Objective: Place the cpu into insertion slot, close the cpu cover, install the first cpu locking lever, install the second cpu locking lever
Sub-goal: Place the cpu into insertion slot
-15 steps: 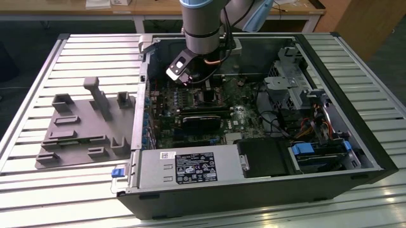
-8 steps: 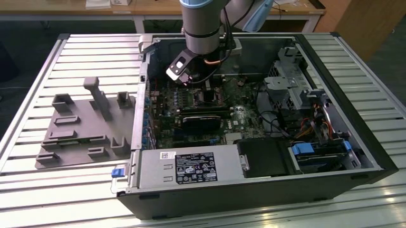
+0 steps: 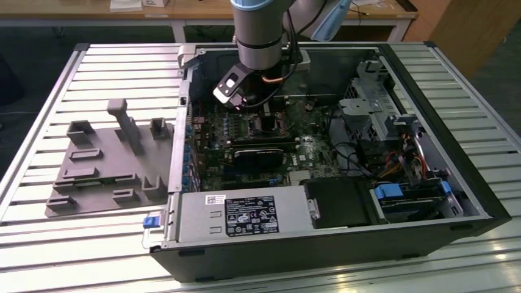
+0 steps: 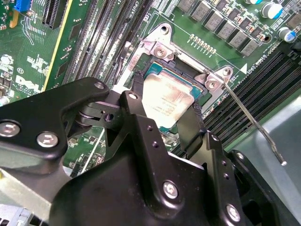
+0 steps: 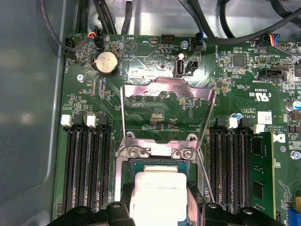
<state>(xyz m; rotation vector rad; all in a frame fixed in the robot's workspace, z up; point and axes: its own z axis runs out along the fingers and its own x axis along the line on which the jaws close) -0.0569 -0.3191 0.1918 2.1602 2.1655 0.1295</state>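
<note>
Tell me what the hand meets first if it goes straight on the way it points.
The slot, straight beneath the cpu that the hand grips. How much gap remains is unclear.

The cpu has a silvery-beige metal top with a dull, brushed sheen. The gripper on either side of it is matt black, studded with bright metal screw heads. The insertion slot has a polished metal rim. The cpu cover is thin, shiny sheet metal. A locking lever is glossy bare metal rod. The circuit board is green and faintly glossy, and its memory slots are black plastic. The table is ribbed pale metal.
</note>
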